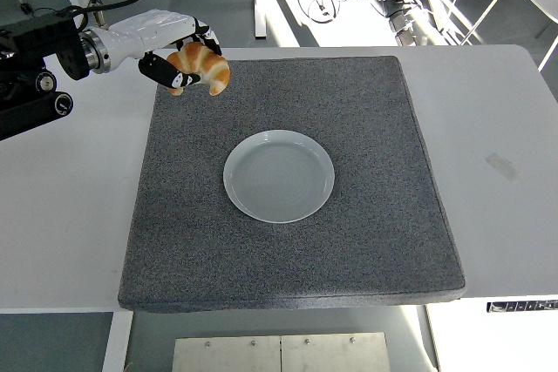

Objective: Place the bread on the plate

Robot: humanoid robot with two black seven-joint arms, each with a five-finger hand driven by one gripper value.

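Golden croissant (202, 67) held in the left hand (174, 43) above the grey mat's (375, 215) far-left corner.
Head view: its fingers (162, 73) curl round the bread; the white plate (279, 176) sits bare at the mat's centre, well apart.

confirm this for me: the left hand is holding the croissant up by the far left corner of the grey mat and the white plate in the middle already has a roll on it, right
Not quite. The head view shows the white plate bare, nothing on it. The rest holds: the left hand grips the croissant over the far left corner of the grey mat, with the plate in the mat's middle.
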